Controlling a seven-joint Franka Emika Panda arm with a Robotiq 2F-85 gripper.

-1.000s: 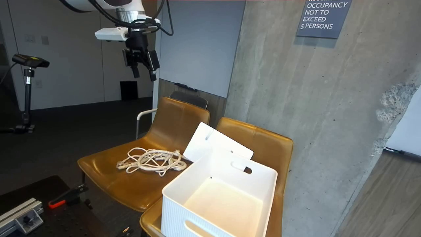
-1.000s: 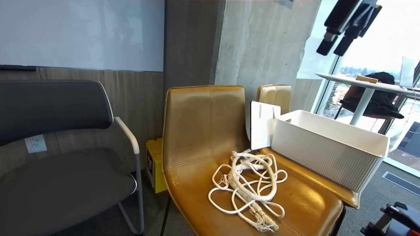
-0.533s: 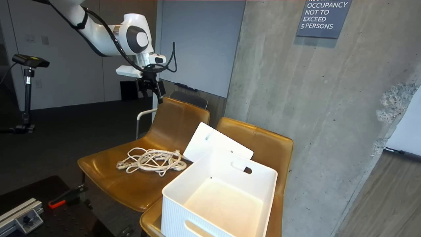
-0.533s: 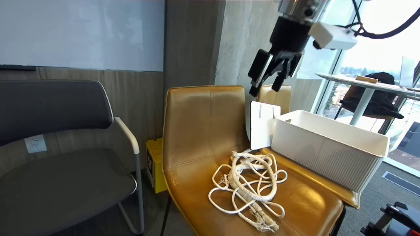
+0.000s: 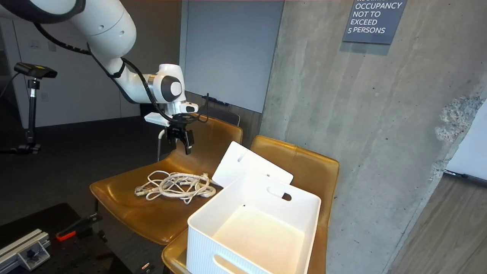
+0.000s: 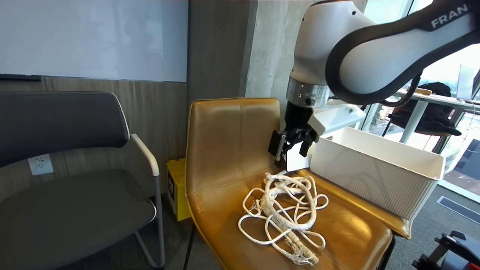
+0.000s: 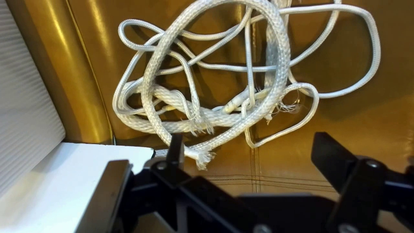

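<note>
Rope (image 6: pixel 281 220) lies on the chair (image 6: pixel 219 210), below the gripper (image 6: pixel 291 156).

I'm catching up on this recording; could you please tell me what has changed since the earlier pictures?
The open gripper has come down towards the rope on the brown chair; nothing was taken hold of or let go. The rope, white box and white panel stayed put.

In an exterior view: blue-grey sign (image 5: pixel 375 21) upper right, reads "NOT TO EXCEED 5 PERSONS", on concrete wall (image 5: pixel 361 114); metal profile (image 5: pixel 24 249) lower left corner, red-and-black clamp (image 5: pixel 77 227) just right of it. In an exterior view: whiteboard (image 6: pixel 93 41) upper left, dark grey armchair (image 6: pixel 63 210) below it, wall outlet (image 6: pixel 40 165) far left, yellow box (image 6: pixel 182 191) right of the armchair, black cloth (image 6: pixel 427 119) near right edge, floor vent (image 6: pixel 459 210) lower right.
</note>
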